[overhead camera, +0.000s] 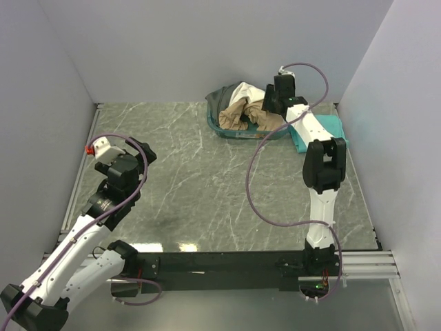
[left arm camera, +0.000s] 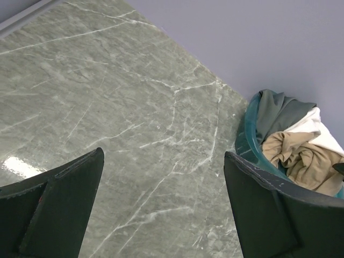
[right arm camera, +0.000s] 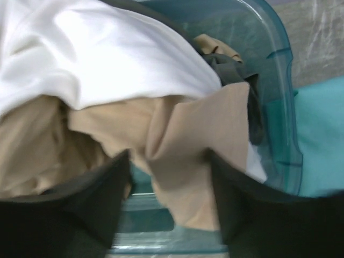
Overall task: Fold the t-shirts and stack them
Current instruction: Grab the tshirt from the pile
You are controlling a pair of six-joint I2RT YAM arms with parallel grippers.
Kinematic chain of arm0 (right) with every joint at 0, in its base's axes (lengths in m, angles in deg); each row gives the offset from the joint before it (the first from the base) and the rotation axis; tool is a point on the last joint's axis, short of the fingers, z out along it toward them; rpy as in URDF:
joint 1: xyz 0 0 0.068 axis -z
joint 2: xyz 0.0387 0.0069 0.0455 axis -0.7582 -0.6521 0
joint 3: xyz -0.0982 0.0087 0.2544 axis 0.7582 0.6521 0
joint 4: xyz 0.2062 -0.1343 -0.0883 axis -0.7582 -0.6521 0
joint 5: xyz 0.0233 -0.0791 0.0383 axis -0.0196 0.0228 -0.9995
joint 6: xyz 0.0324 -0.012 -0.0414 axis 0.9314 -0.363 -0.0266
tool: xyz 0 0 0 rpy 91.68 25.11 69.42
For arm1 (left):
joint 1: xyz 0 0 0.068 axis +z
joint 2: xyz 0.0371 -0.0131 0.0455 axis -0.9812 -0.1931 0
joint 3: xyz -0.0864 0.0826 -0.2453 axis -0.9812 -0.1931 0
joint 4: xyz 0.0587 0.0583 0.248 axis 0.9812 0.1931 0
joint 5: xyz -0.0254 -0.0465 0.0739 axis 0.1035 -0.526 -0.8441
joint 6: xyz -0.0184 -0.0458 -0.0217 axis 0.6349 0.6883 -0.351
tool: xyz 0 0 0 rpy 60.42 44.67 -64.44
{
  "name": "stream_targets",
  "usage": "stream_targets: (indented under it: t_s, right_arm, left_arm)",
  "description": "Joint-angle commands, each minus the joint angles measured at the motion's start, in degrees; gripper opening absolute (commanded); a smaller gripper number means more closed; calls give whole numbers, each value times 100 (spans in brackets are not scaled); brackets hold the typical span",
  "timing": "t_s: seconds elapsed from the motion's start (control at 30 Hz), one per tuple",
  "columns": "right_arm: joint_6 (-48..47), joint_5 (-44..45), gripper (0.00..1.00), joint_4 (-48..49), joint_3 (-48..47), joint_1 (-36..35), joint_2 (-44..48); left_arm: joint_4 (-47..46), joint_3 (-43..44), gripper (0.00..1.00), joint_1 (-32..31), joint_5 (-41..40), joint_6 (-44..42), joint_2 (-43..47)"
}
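Tan t-shirt (right arm camera: 183,161) lies heaped w/ white t-shirt (right arm camera: 107,54) in teal basket (right arm camera: 279,80), R gripper (right arm camera: 167,158) straddling a tan fold, can't tell if clamped, L gripper (left arm camera: 164,156) spread wide above table (left arm camera: 134,80).

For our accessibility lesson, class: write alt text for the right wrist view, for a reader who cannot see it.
The right arm's open fingers straddle a fold of tan t-shirt draped over the rim of the teal basket. A white t-shirt lies behind it, a teal t-shirt outside the basket.
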Motion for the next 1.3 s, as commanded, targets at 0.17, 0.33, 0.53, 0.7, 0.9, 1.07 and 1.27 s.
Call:
stream_targets:
  t_s: [0.17,0.33,0.53,0.7,0.9,1.07,1.27]
  right_arm:
    - [-369,663,37,738,129,-149,166]
    - [-413,805,30,415,-318,-141,-79]
    - [-492,691,22,-219,-1197,-141,-589]
    - [-545,752,5,-87,-960,-141,-379]
    - [-633,787,0,-333,-969,-149,-361]
    - [-807,954,0,42,-548,-219,77]
    - [-1335,1647,0,948,155,-553,1543]
  left_arm:
    - [-28,6,99,-5,-217,7,-6]
    - [16,15,99,4,-262,34,-15]
    - [52,15,99,-5,-261,42,37]
    - [78,15,99,-5,-279,51,99]
    - [78,-2,99,-5,-262,51,161]
    - [122,6,99,-5,-306,78,231]
    - [78,-29,99,-5,-262,69,275]
